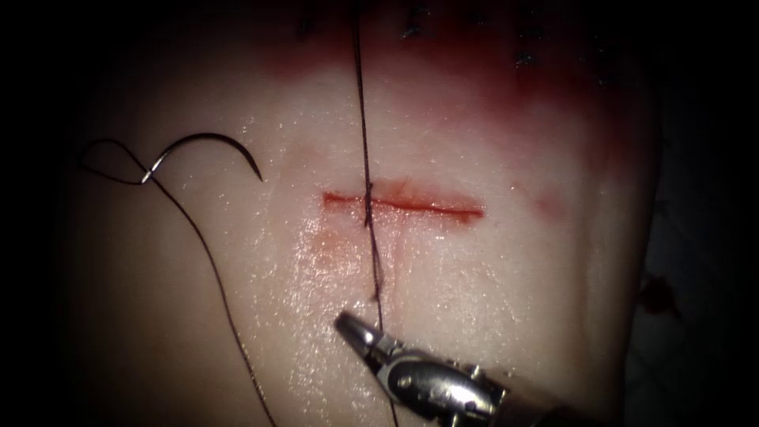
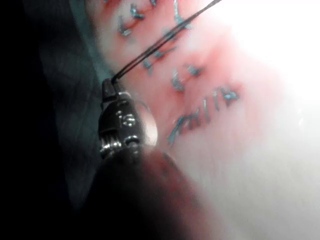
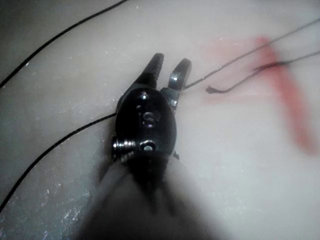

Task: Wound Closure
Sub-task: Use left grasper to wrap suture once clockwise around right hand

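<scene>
Tissue (image 1: pixel 490 300) bears a cut (image 1: pixel 403 203); the needle (image 1: pixel 207 150) lies free, far left. Left tool (image 2: pixel 111 85) fingers grasp thread (image 1: pixel 362 103); right tool (image 3: pixel 170 69) fingers spread, empty, near thread.

This is a surgical training bench in a robotics lab, not an operating room. A pale slab of pork belly, the tissue (image 1: pixel 490 300), lies under a tight spotlight with darkness all around its edges. A short straight cut (image 1: pixel 411 204) with red fluid (image 1: pixel 506 87) along its far margin is the practice wound. A curved needle (image 1: pixel 207 152) lies loose on the tissue left of the cut, trailing dark thread (image 1: pixel 365 119). Rows of old stitches (image 2: pixel 210 100) from previous practice sit near the tissue's far edge. A metal wristed needle driver, the right tool (image 3: pixel 171 69), belongs to a surgical robot, as does the left tool (image 2: pixel 111 86).
</scene>
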Controlling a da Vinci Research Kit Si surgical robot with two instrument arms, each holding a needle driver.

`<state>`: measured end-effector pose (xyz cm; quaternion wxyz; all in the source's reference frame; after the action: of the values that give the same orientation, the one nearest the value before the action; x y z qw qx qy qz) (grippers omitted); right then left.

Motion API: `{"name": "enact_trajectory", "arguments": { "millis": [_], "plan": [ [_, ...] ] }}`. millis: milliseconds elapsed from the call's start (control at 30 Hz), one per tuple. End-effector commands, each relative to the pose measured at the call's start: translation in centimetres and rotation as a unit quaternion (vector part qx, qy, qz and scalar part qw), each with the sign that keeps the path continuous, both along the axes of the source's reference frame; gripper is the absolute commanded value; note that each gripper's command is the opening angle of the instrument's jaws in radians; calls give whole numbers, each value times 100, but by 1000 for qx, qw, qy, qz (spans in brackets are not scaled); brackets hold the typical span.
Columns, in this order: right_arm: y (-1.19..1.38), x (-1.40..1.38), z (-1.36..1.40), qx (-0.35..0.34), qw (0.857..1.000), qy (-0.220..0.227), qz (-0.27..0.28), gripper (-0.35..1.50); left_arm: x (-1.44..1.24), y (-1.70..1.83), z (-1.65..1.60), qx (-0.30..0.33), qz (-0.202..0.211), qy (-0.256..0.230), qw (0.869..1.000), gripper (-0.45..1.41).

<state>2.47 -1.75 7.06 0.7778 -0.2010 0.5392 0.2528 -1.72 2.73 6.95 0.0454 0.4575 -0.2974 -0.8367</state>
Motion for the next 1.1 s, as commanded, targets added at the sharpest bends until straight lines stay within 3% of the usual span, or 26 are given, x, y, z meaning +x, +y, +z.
{"name": "enact_trajectory", "arguments": {
  "millis": [33, 233, 367, 600, 733, 800, 833, 1100],
  "plan": [
    [9, 5, 0, 3, 1000, 3, 3, 120, -5, 1, -5, 4, 11, -12, 1000, -35],
    [29, 2, -26, 21, 1000, 8, 2, 147, -5, -48, -38, 40, 69, -63, 995, -35],
    [30, 1, -42, 25, 999, 22, -12, 147, 0, -87, -65, 65, 106, -104, 987, -35],
    [41, -19, -63, 51, 997, 25, -46, 126, 11, -151, -112, 97, 154, -144, 973, -35],
    [58, -37, -67, 64, 996, 28, -59, 94, 14, -187, -131, 103, 171, -151, 968, -35],
    [68, -45, -66, 75, 993, 32, -80, 24, 14, -204, -137, 105, 174, -150, 967, -35],
    [73, -47, -65, 80, 993, 30, -85, 14, 14, -209, -139, 106, 174, -151, 967, -35],
    [109, -49, -20, 112, 988, 8, -107, 6, 9, -252, -145, 138, 167, -163, 963, -35]
  ]
}}
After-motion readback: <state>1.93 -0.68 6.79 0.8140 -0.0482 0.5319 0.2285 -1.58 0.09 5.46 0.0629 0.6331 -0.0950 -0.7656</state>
